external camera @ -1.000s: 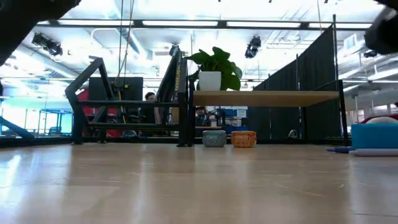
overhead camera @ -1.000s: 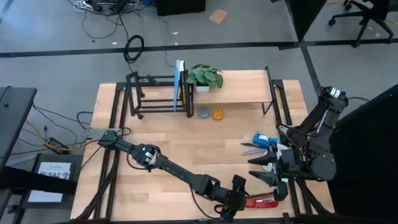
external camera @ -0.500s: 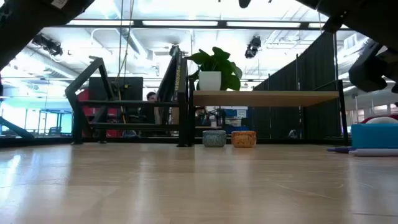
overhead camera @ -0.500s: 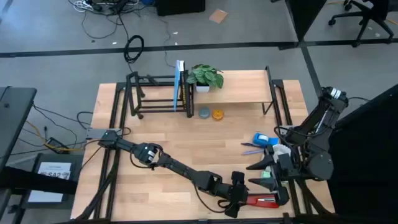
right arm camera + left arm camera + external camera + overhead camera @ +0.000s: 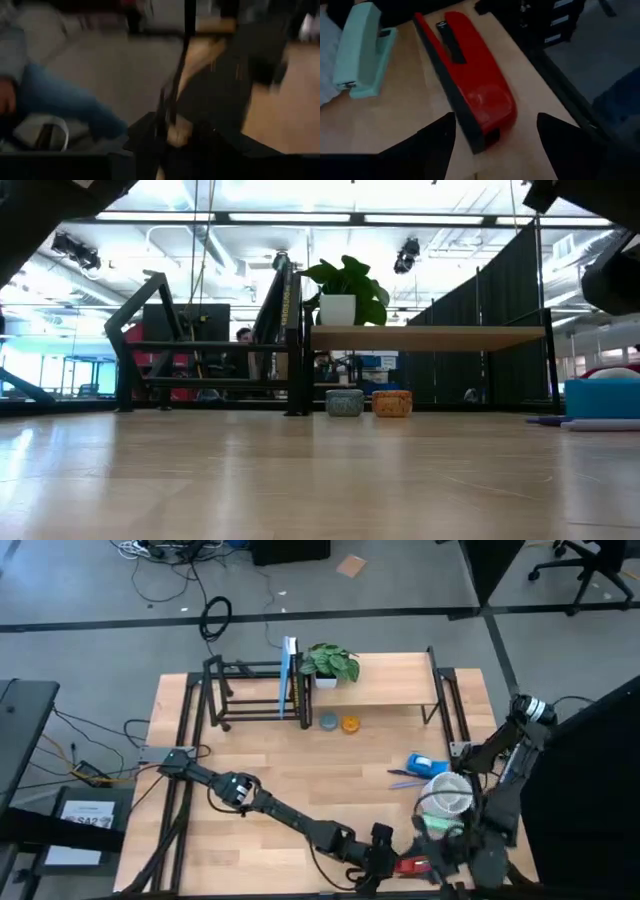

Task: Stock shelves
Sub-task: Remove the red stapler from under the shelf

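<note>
Since the earlier frames we are seeing the right arm swing round toward the table's five o'clock corner, its wrist now turned up at the camera in the high view, while the left arm is holding its long reach.

We are finding the wooden table (image 5: 250, 775) largest, then the plank-topped stand (image 5: 385, 680) at twelve o'clock and the black rod rack (image 5: 250, 690) beside it at eleven. A potted plant (image 5: 330, 662) is standing on the plank's end, and a blue book (image 5: 287, 675) is standing upright in the rack.

Only the left wrist view is showing us the left gripper (image 5: 492, 135) with its fingers spread wide, holding nothing, flanking the near end of a red stapler (image 5: 465, 75), with a mint stapler (image 5: 362, 50) alongside. The low and high views are showing two small pots (image 5: 368, 402) under the plank. We cannot tell how the right gripper (image 5: 455, 860) is set.

No writing is legible to us.
</note>
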Tool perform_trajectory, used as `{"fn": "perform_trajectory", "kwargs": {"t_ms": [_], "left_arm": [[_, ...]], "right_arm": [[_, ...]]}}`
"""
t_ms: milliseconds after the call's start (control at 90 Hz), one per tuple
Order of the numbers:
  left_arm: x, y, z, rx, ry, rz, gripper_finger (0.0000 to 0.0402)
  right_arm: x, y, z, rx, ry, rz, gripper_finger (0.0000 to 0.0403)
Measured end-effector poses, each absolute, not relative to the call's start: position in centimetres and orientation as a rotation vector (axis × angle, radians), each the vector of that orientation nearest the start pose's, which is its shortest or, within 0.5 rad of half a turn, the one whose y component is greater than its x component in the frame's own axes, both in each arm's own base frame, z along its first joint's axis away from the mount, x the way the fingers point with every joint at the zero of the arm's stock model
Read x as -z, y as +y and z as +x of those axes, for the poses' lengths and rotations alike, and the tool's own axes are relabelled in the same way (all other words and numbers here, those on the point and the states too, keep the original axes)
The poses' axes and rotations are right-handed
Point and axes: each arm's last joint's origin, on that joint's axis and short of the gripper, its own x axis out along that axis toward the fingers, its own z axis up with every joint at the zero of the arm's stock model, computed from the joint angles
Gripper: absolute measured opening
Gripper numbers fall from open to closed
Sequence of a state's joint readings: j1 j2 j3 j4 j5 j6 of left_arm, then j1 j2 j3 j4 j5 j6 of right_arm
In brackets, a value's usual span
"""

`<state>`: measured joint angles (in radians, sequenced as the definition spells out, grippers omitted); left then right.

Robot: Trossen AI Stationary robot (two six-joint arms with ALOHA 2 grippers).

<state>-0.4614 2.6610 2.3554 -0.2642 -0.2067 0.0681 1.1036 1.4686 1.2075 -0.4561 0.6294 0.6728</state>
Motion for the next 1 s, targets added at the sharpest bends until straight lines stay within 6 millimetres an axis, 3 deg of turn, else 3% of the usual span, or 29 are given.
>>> {"fn": "perform_trajectory", "kwargs": {"t_ms": [122,211,411,600,711,889,1000], "left_arm": [[-15.8,-25.6,52.9,0.244,0.517,0.259,0.0257],[-15.8,-25.5,52.9,0.236,0.516,0.261,0.0257],[-14.3,-25.7,53.1,0.238,0.521,0.264,0.0257],[-13.7,-25.8,53.1,0.245,0.526,0.265,0.0257],[-13.4,-25.9,53.1,0.261,0.534,0.263,0.0257],[-12.7,-26.1,53.2,0.269,0.527,0.243,0.0257],[-12.2,-26.1,53.3,0.266,0.529,0.225,0.0257]], "right_arm": [[-29.4,28.0,14.5,-0.233,0.896,0.114,0.0085],[-27.9,28.8,14.2,-0.233,1.1,0.121,0.0082],[-22.8,31.4,13.9,-0.097,1.303,0.163,0.0071],[-19.8,33.9,14.3,-0.151,1.33,0.198,0.0049],[-18.7,34.1,14.1,-0.111,1.322,0.16,0.0032],[-18.7,33.8,13.9,-0.065,1.284,0.134,0.0012],[-19.1,33.5,13.9,-0.075,1.29,0.118,0.0046]]}}
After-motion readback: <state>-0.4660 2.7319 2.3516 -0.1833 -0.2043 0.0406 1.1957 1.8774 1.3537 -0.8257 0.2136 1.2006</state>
